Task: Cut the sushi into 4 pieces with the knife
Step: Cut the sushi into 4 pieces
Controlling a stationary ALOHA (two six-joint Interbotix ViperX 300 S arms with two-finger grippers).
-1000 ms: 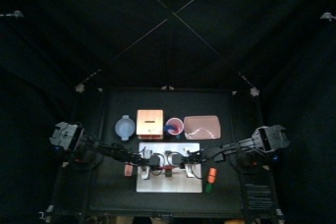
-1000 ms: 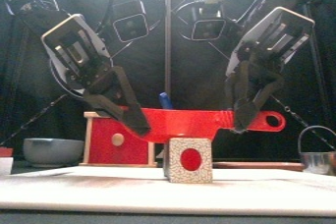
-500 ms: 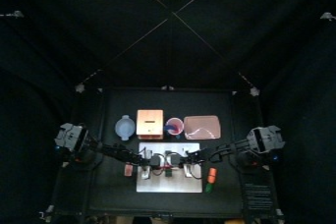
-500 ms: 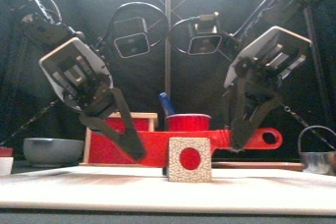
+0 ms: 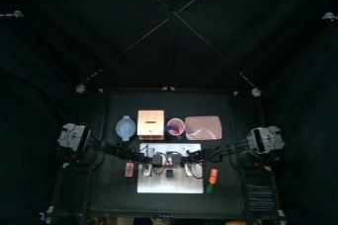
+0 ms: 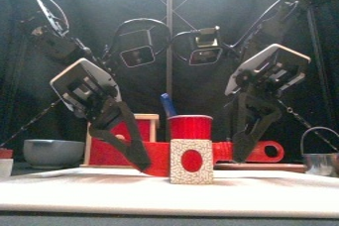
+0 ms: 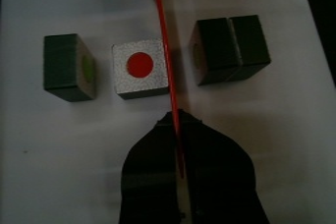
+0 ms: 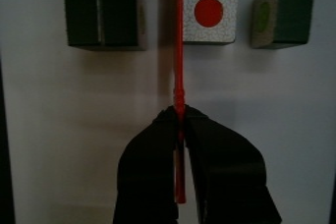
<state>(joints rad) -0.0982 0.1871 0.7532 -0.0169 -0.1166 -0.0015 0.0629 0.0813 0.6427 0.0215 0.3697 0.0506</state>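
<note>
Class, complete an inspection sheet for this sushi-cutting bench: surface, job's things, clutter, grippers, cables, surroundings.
Surface: white cutting board on the black table.
Job's things: red knife edge-down between white-faced sushi piece and double block; single block beyond the white-faced piece, apart.
Clutter: bowl, wooden box, red cup, pink tray behind the board; metal pail at the right.
Grippers: left gripper and right gripper both shut on the knife, one at each end.
Cables: black ones looping along the arms.
Surroundings: black curtains.

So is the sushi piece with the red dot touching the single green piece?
Apart. The left wrist view shows a strip of white board between the red-dot piece and the single green piece.
</note>
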